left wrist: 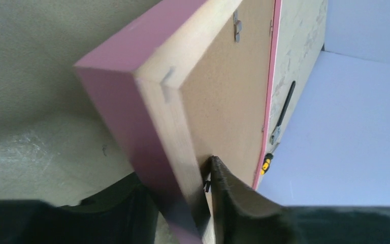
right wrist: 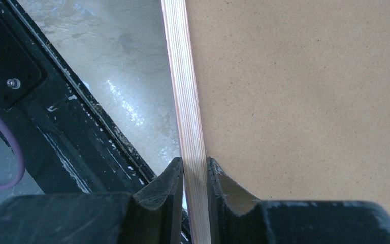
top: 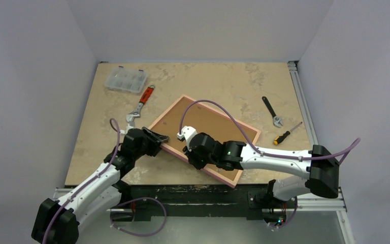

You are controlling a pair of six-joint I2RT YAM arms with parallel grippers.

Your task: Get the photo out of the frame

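Top external: frame point(top: 218, 122) back-up, long axis far-left to near-right.

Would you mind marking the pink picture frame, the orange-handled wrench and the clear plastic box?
pink picture frame point(top: 210, 123): top external, brown back panel.
orange-handled wrench point(top: 145, 96): top external, handle.
clear plastic box point(top: 126, 80): top external, lid.

It was a robotics lab cell: blank white walls point(top: 198, 30) boxed the surface point(top: 223, 81), an aluminium rail point(top: 302, 101) ran along its right edge, and a parts box point(top: 126, 79) sat at its far-left corner.
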